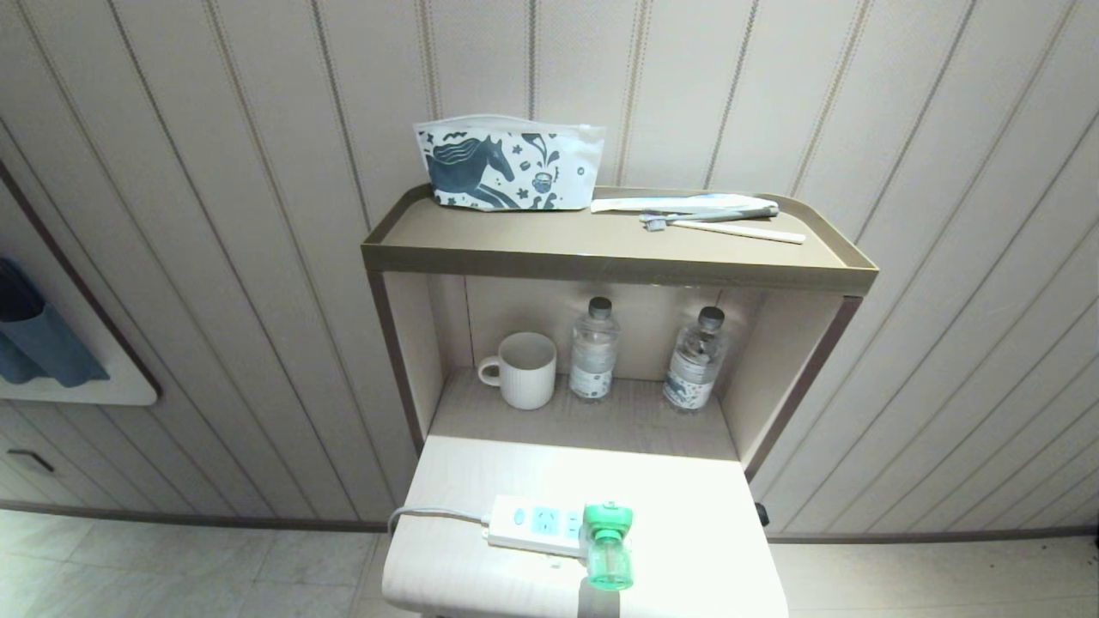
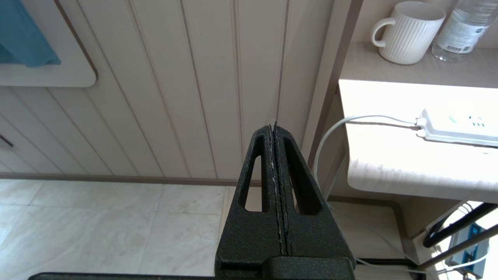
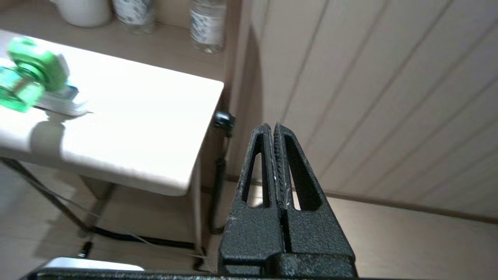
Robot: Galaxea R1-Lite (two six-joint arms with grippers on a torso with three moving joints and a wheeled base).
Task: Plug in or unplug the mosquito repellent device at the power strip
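The white power strip (image 1: 534, 525) lies near the front edge of the bright low table (image 1: 670, 506), its cord running off to the left. The green mosquito repellent device (image 1: 608, 544) stands plugged into the strip's right end, its translucent bottle pointing toward me. In the right wrist view the device (image 3: 27, 79) shows blurred at the far left. My right gripper (image 3: 272, 128) is shut and empty, off the table's right side, high over the floor. My left gripper (image 2: 272, 126) is shut and empty, left of the table, with the strip (image 2: 459, 126) beyond it. Neither arm shows in the head view.
Behind the table a shelf unit holds a white mug (image 1: 524, 369) and two clear water bottles (image 1: 592, 348) (image 1: 695, 360). On its top tray (image 1: 618, 253) lie a horse-print pouch (image 1: 506, 165) and a toothbrush (image 1: 730, 227). Panelled wall stands behind; tiled floor (image 1: 129, 558) lies below.
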